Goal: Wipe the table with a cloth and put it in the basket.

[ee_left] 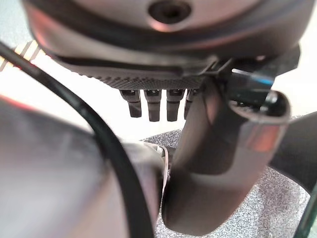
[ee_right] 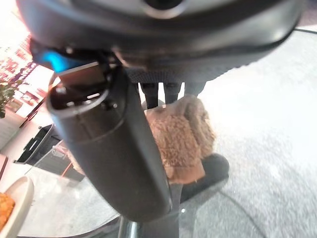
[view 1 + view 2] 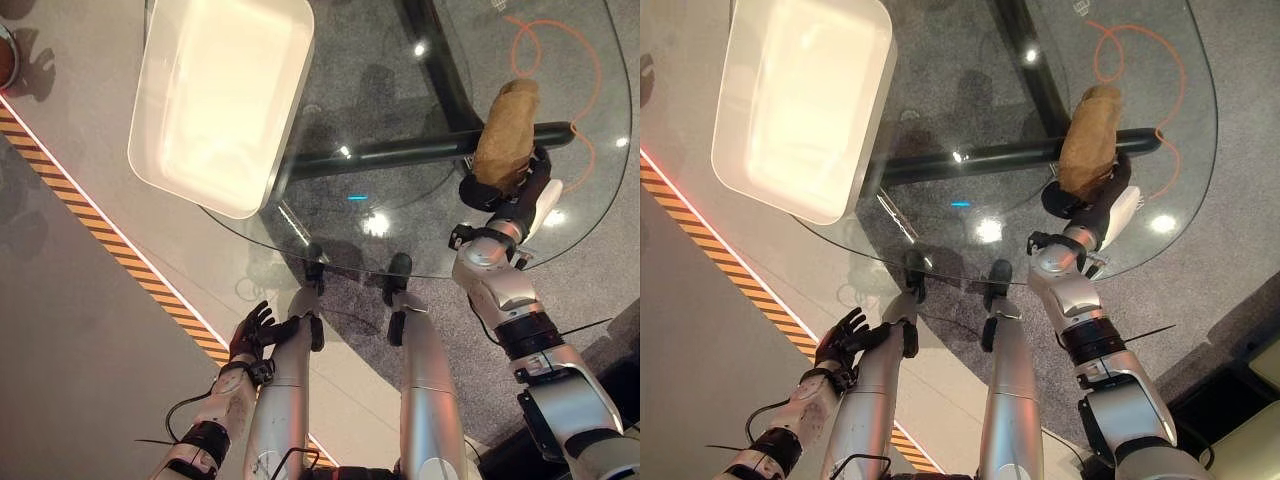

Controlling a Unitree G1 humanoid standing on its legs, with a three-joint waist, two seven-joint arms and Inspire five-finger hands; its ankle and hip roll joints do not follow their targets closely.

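- While the right hand [image 3: 505,190] is raised over the round glass table [image 3: 400,100], its fingers and thumb are open around a bunched brown cloth [image 3: 507,132], which stands up out of the hand above the glass.
- From the right wrist view the same fuzzy cloth [image 2: 181,136] shows just past the fingers [image 2: 171,91], with the thumb lying alongside it; whether the lower end of the cloth touches the glass I cannot tell.
- Well apart from the cloth, the white basket [image 3: 165,160], a shallow rectangular tub with rounded corners, sits on the far left part of the table, one corner reaching past the glass edge.
- Through the glass the table's dark frame [image 3: 400,152] is visible, and an orange cord [image 3: 585,90] loops on the grey carpet beneath the right side.
- Down at the lower left, off the table, the left hand [image 3: 250,335] hangs with its fingers spread and relaxed, holding nothing.
- On the floor to the left, a black-and-orange striped strip [image 3: 110,245] runs diagonally past the table.
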